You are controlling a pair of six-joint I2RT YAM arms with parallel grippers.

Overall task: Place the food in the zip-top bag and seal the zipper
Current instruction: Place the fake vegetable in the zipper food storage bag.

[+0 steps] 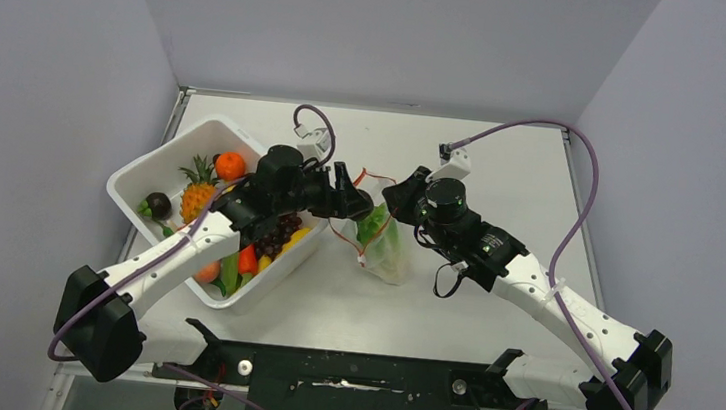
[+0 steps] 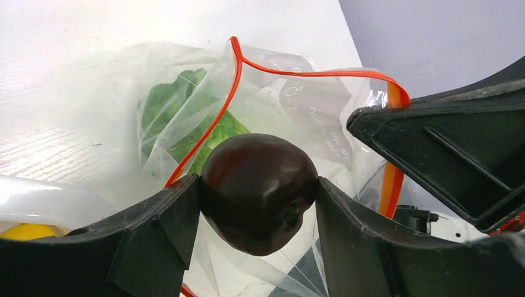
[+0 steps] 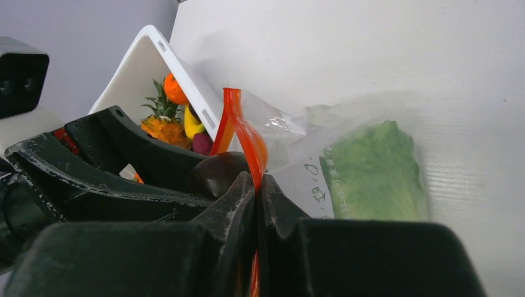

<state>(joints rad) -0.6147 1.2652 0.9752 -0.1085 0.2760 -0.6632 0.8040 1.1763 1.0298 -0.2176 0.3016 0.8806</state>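
Black and blunt, our left jaws clamp a dark, glossy, round toy plum (image 2: 259,192), one jaw pressed to each side of it. We hold it right at the open mouth of the small, clear, crinkly zip-top bag (image 1: 387,253), whose thin red-orange zipper strip (image 2: 309,72) loops just beyond the plum. Our right jaws are pinched tight on that strip at the mouth's edge, the red plastic rising out from between them. Inside the bag a green toy lettuce leaf (image 3: 374,170) lies against the clear wall, and the bag's lower end rests on the white worktop (image 1: 522,180). Farther left, under our white left arm (image 1: 174,252), sits the white square plastic tub (image 1: 135,178), turned at an angle. A yellow-orange pineapple (image 1: 197,194), a round orange (image 1: 230,165), purple grapes (image 1: 281,229) and a second dark plum (image 1: 157,205) lie in it.
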